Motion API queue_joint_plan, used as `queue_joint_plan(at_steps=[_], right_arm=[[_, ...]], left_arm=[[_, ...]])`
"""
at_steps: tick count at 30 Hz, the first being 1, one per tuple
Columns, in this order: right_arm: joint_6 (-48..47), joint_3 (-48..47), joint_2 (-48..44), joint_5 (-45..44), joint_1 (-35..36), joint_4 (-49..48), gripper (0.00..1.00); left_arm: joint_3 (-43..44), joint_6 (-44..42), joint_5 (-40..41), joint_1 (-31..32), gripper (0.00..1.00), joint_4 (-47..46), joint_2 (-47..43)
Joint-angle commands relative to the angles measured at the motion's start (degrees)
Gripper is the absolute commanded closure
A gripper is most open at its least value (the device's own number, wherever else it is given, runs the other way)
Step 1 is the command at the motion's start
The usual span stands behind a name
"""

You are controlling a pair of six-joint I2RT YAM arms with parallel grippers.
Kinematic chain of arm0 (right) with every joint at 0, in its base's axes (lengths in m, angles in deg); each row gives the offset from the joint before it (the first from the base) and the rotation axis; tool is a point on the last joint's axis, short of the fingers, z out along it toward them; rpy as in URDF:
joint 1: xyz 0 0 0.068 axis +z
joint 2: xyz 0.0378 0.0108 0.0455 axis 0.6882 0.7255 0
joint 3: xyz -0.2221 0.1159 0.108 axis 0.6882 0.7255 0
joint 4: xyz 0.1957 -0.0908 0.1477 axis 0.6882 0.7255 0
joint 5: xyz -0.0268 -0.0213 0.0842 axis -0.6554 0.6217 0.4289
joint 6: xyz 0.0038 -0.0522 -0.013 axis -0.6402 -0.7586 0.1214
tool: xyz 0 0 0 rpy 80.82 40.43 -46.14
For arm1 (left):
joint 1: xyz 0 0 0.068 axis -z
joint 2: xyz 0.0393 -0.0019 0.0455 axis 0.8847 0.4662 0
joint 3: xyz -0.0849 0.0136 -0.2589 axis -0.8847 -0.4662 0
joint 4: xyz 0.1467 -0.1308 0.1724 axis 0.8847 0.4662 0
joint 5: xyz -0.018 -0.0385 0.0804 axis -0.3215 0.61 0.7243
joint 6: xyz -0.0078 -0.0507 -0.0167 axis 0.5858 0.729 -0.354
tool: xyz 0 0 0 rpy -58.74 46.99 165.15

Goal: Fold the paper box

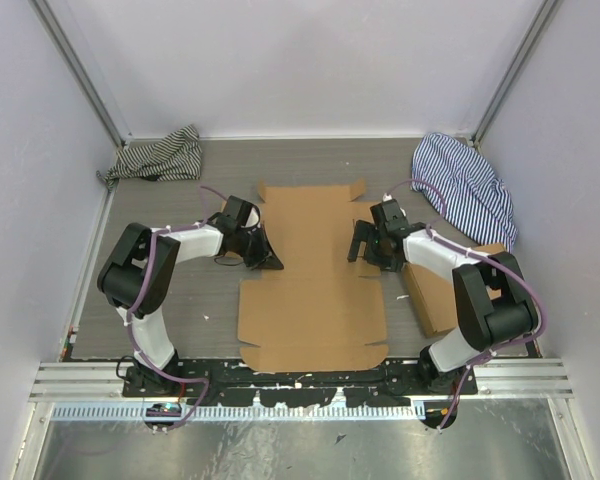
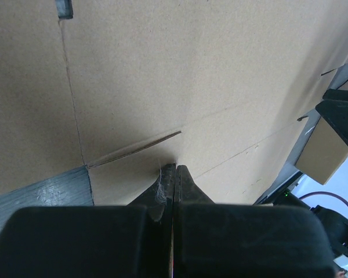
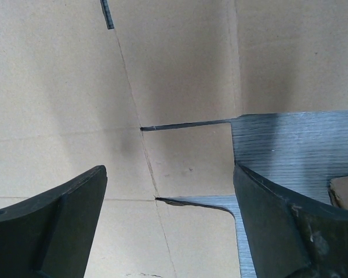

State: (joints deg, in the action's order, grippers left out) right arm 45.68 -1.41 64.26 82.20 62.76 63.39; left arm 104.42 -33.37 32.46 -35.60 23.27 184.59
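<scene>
**A:** Entry: how far had the fold got?

**B:** By my reading, barely started. The paper box (image 1: 315, 290) lay as a flat die-cut sheet in the middle of the table (image 1: 210, 322), its long axis running from the near edge toward the far edge. No panel stood up and no tab was tucked. The creases looked unworked in all three views.

**A:** Grippers?

**B:** The left gripper (image 2: 174, 172) had its fingers pressed together with nothing between them. Its tip was down at the sheet's left side beside a slit cut, but I could not confirm contact. The right gripper (image 3: 168, 223) had its jaws wide apart. It hung over the small tab at the notch on the sheet's right side, gripping nothing.

**A:** What remained?

**B:** Essentially all of it — raising the walls, turning in the flaps, closing the lid. That is judged from the flat sheet alone.

**A:** Surroundings?

**B:** A cardboard stack (image 1: 432, 295) lay toward the table's right edge, partly under the right arm and just beside the sheet. A dark-striped cloth (image 1: 160, 157) was bunched in the far left corner and a blue-striped cloth (image 1: 468, 185) in the far right corner, both apart from the sheet.

**A:** Obstructions?

**B:** The stack was the likely one — a right-hand wall or the arm itself could catch it. The cloths looked harmless.
</scene>
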Motion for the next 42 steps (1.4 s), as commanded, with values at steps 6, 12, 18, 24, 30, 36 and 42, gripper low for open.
queue_joint_plan(at_steps=[6,12,18,24,30,36,42], right_arm=[[-0.39,-1.24,-5.46,4.54,0.27,-0.34,0.06],[-0.02,-2.5,-7.22,7.52,0.72,-0.99,0.06],[0.62,-3.44,-5.91,10.13,2.63,-3.15,0.08],[1.5,-5.03,-4.09,9.61,5.68,-4.01,0.08],[2.25,-6.5,-1.89,8.96,8.48,-4.67,0.09],[2.83,-6.2,2.18,9.4,9.56,-7.44,0.09],[3.07,-6.65,11.15,9.94,9.56,-9.96,0.09]], left_arm=[[-4.04,-3.4,12.33,0.22,1.0,6.18,6.54],[-3.98,-3.4,12.02,0.2,1.0,6.1,6.59],[-3.88,-3.4,11.74,0.21,1.0,6.06,6.55],[-3.91,-3.58,11.69,0.2,1.0,6.12,6.47],[-3.88,-3.8,11.46,0.2,1.0,6.0,6.79],[-3.97,-3.93,11.36,0.2,1.0,6.05,7.07],[-4.75,-3.86,11.2,0.22,1.0,5.89,6.43]])
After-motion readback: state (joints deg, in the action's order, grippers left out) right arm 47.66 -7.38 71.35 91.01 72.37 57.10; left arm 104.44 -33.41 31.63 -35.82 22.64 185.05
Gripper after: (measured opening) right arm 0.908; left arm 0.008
